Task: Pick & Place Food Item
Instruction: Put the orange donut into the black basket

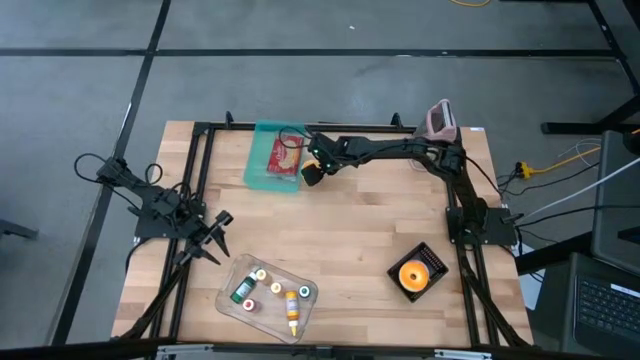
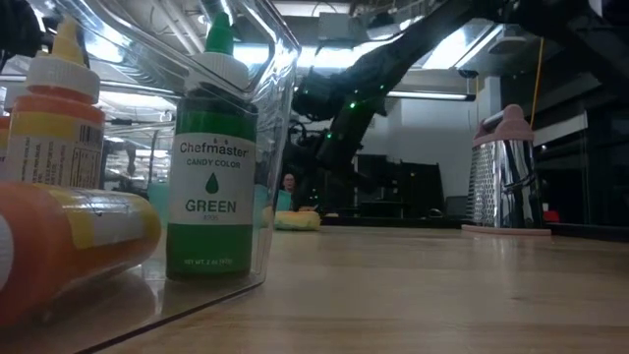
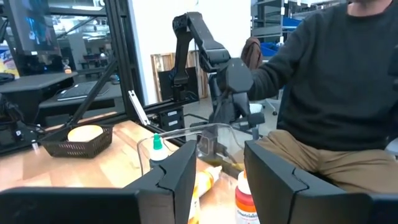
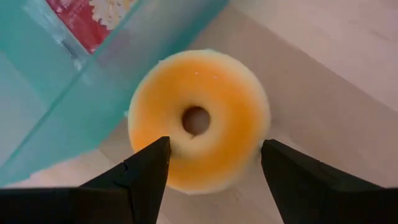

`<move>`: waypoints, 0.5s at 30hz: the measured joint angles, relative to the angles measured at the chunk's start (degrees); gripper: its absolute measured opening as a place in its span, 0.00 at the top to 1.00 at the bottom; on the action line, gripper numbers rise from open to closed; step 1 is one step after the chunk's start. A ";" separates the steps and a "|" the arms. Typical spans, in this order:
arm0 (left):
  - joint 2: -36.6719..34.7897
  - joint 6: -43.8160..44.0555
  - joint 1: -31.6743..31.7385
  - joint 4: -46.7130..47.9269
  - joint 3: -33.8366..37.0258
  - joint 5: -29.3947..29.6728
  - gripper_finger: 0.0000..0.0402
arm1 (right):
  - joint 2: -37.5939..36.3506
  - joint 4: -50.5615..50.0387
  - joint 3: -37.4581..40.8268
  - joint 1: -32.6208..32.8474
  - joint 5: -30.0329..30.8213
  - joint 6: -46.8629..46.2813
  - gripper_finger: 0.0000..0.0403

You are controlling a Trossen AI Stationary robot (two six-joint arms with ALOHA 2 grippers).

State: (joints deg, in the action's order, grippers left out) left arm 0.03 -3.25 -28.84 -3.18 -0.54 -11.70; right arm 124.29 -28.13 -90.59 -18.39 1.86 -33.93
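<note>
An orange-glazed ring donut [image 4: 199, 118] lies flat on the wooden table, right beside the wall of a teal bin [image 4: 68, 106] at the far middle. My right gripper [image 4: 214, 162] slants down over it, open, one finger on each side of the donut's near half. In the high view my right gripper [image 1: 312, 172] covers the donut next to the teal bin [image 1: 262, 160]. The low view shows the donut [image 2: 295, 220] far off on the tabletop. My left gripper [image 1: 215, 235] waits open near the table's left edge.
A clear tray [image 1: 268, 292] of small colouring bottles stands at the near middle. A black basket [image 1: 417, 270] holding another orange donut sits near right. A pink-topped grater [image 1: 440, 120] stands at the far right corner. A seated person [image 3: 329, 93] shows beyond the table.
</note>
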 joint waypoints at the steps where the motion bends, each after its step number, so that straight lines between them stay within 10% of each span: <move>1: 0.00 0.02 0.00 0.06 0.00 -0.04 0.68 | 0.57 0.54 0.00 0.00 -0.07 -0.18 0.38; 8: 0.00 0.43 0.00 0.02 0.00 -0.24 0.67 | 1.92 0.43 -0.07 -0.11 0.22 -1.21 0.46; 15: 0.00 0.55 0.00 -0.02 0.00 -0.24 0.67 | 1.70 0.30 -0.07 -0.15 0.33 1.14 0.84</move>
State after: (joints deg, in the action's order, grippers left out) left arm 0.03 -2.70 -28.84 -3.20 -0.54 -11.94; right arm 125.99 -27.83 -90.65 -18.55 2.19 -32.79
